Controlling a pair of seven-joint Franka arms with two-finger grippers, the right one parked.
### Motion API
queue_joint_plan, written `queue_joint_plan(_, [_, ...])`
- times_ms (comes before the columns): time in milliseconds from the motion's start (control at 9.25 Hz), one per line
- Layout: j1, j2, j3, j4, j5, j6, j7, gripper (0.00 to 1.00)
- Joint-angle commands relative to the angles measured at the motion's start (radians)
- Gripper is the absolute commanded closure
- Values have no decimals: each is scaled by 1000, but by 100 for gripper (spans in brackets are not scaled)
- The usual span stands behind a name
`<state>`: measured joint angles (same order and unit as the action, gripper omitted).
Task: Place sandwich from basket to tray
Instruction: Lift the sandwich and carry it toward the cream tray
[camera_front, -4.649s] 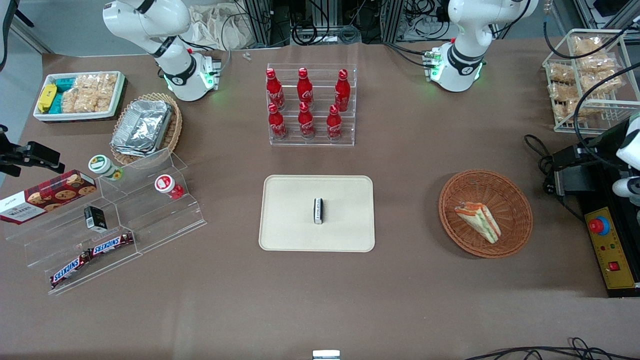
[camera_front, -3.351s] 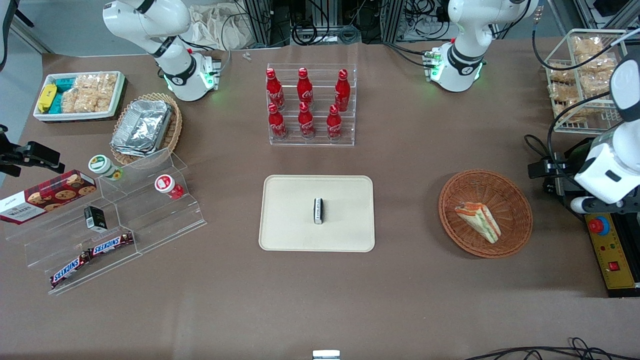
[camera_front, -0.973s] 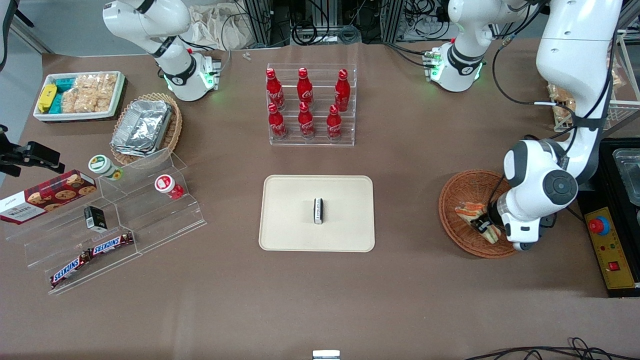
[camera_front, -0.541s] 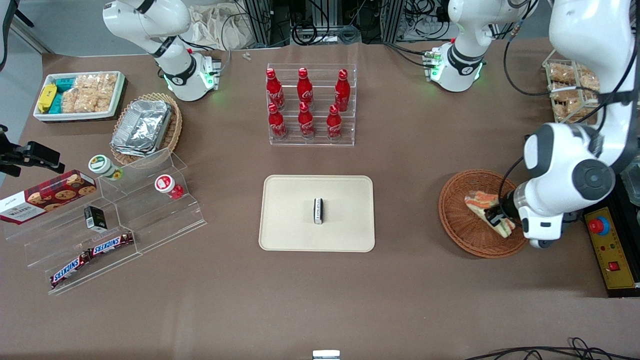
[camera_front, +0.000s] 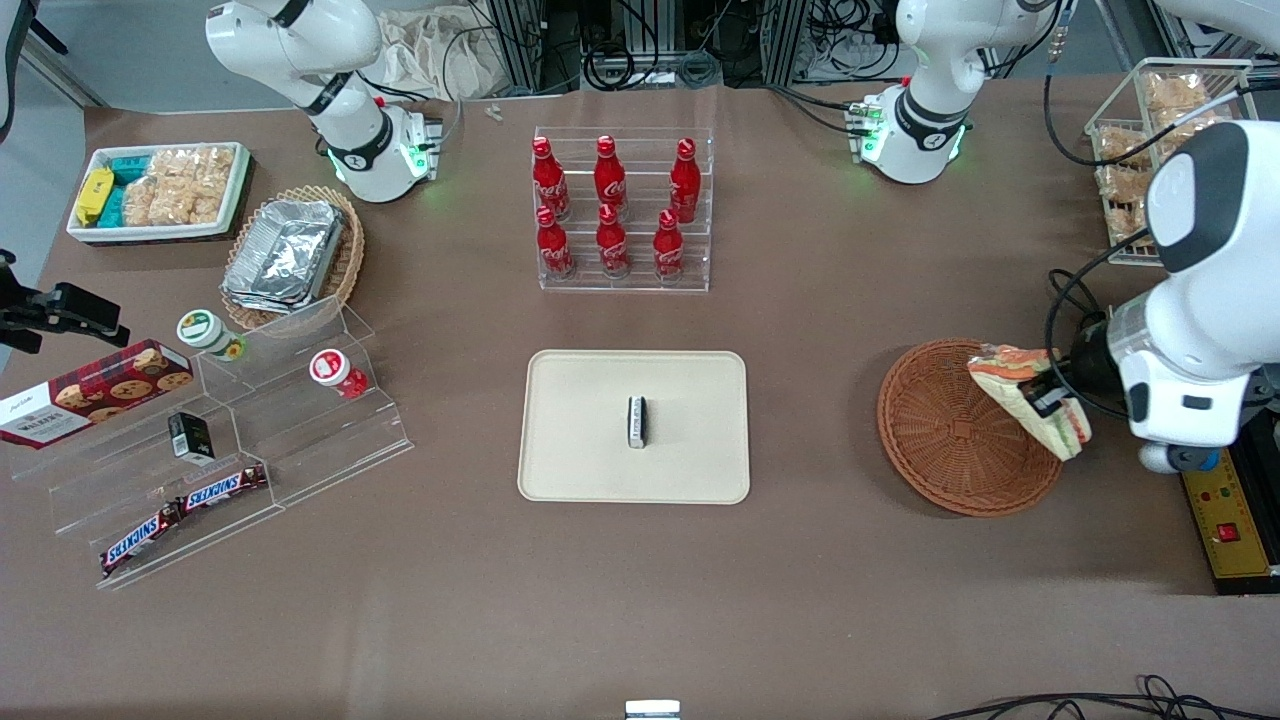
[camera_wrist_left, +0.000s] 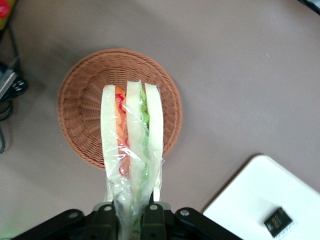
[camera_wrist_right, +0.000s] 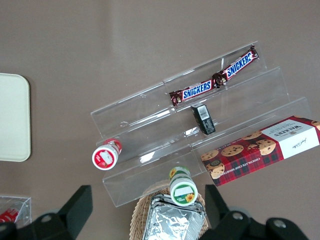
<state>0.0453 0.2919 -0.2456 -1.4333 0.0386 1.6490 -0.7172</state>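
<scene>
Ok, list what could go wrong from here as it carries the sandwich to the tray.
1. The gripper, raised above the basket, is shut on the sandwich at one end only, over loose plastic wrap. The wedge may slip or swing during the move.
2. A small black packet already lies mid-tray. Setting the sandwich down in the middle could land on it or push it; a bare part of the tray looks safer.

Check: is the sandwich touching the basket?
Apart. The left wrist view shows the sandwich gripped in the hand, raised above the empty basket.
</scene>
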Motion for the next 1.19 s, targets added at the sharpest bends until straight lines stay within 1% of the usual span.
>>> queue_joint_plan(0, [-62,59,-85,14,29,30,77,100])
queue_joint_plan(216, [-171,131,-86,14,38,93,134,100])
queue_joint_plan(432, [-263,238,-86,13,85,191,127,100])
queue_joint_plan(541, [-295,287,-87,10,86,234,127,100])
queue_joint_plan(865, [-358,396,-86,1,90,395,133,100])
queue_joint_plan(1081, [-380,447,-86,-13,116,454,134,100])
